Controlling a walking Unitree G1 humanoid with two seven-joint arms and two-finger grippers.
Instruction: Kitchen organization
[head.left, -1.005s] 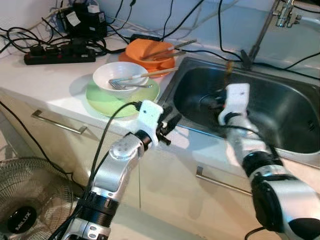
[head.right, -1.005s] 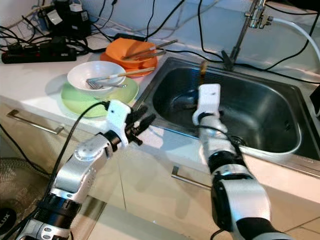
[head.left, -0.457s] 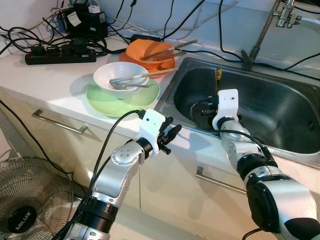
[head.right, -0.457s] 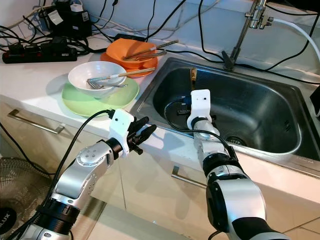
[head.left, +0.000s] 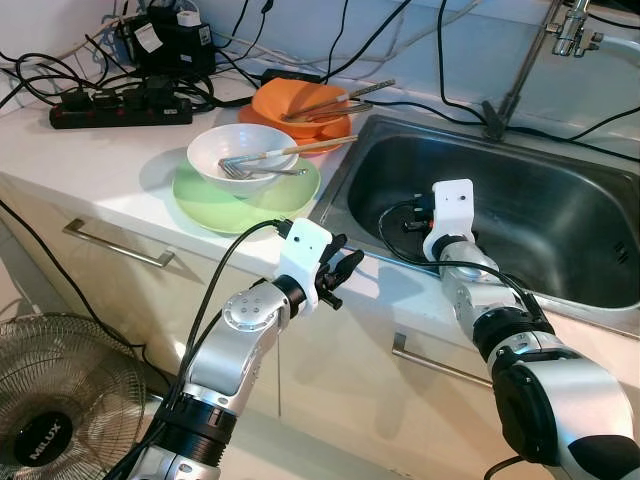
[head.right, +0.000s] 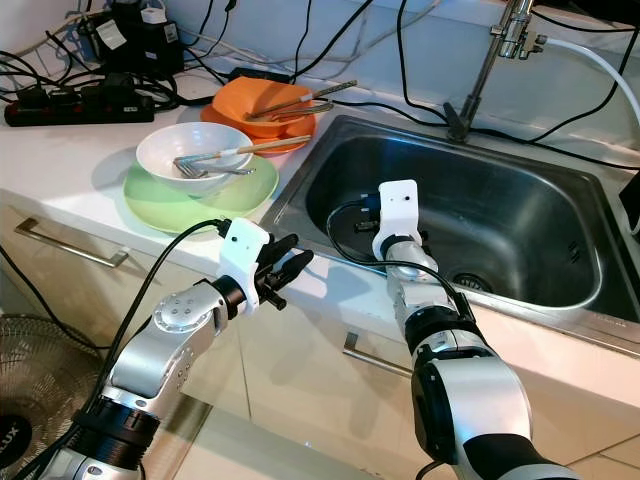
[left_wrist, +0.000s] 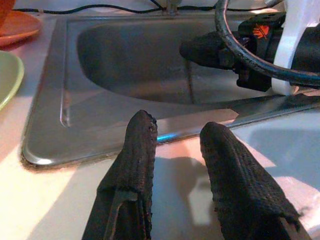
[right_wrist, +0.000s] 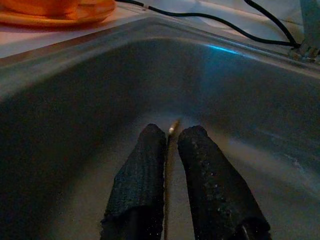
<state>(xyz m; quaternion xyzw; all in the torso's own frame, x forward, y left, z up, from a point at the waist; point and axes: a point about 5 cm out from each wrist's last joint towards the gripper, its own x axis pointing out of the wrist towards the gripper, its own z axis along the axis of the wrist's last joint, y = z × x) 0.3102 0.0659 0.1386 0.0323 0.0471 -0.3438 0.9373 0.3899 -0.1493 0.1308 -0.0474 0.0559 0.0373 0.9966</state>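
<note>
While my right gripper (right_wrist: 167, 150) sits low in the sink (head.left: 560, 215), its fingers slightly apart, a thin stick (right_wrist: 171, 131) let go into the sink, my left gripper (left_wrist: 175, 145) hangs over the counter (head.left: 120, 165) edge w/ fingers apart, holding nothing. Left of the sink: green plate (head.left: 200, 195), white bowl (head.left: 215, 150) on it w/ fork (head.left: 240, 170), orange plate (head.left: 275, 100) behind.

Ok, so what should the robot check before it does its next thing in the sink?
1. Right hand is down inside the sink: ok.
2. Thin stick is no longer held between its fingers: ok.
3. Stick touches the sink bottom: cannot tell.
4. Left hand is open and empty, over the counter edge: ok.
5. White bowl with the fork sits on the green plate, away from both hands: ok.
</note>
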